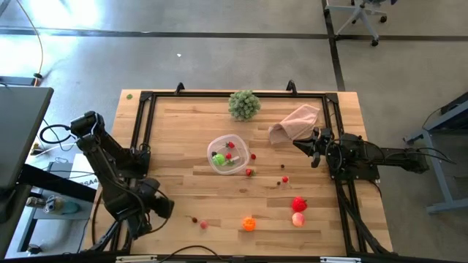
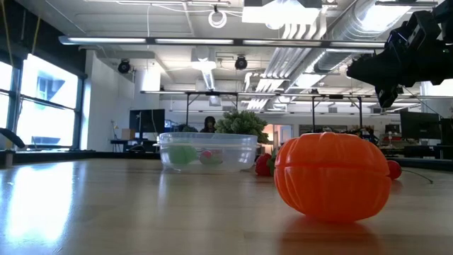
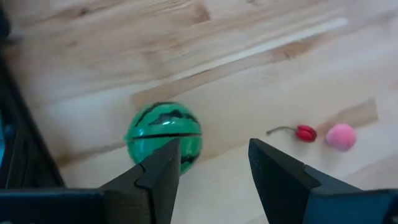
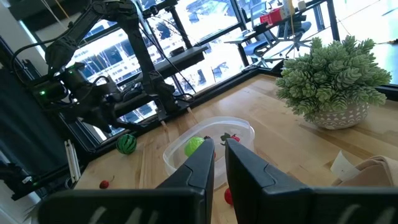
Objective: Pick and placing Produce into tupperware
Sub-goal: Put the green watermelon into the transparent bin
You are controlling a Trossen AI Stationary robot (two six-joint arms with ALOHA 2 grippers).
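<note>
A black metal frame point(image 1: 143, 117) borders the wooden table point(image 1: 183, 124) on its far, left and right sides, and most of the boards inside it lie open. The clear tupperware point(image 1: 227, 154) sits near the middle, holding a light green piece point(image 1: 219, 158) and some small red ones; the leafy green ball point(image 1: 244, 104) stands at the far edge and the pinkish-beige cloth point(image 1: 296, 122) lies beside it toward the right. Loose produce is scattered over the near half: an orange pumpkin point(image 1: 249, 223), a red piece point(image 1: 299, 204) touching or just beside a pink one point(image 1: 297, 218), and tiny red berries point(image 1: 249, 172) between these and the container. The left gripper point(image 3: 211, 158) hangs low over the near left corner with its fingers spread and nothing between them; the striped dark green watermelon point(image 3: 164, 133) lies on the wood just beside one finger, with a cherry point(image 3: 305, 132) and a small pink ball point(image 3: 341, 137) well apart from it. The right gripper point(image 4: 219, 149) waits above the right edge near the cloth, fingers pressed nearly together and empty. Around the table is grey concrete floor, with an office chair point(image 1: 358, 16) beyond the far side.
</note>
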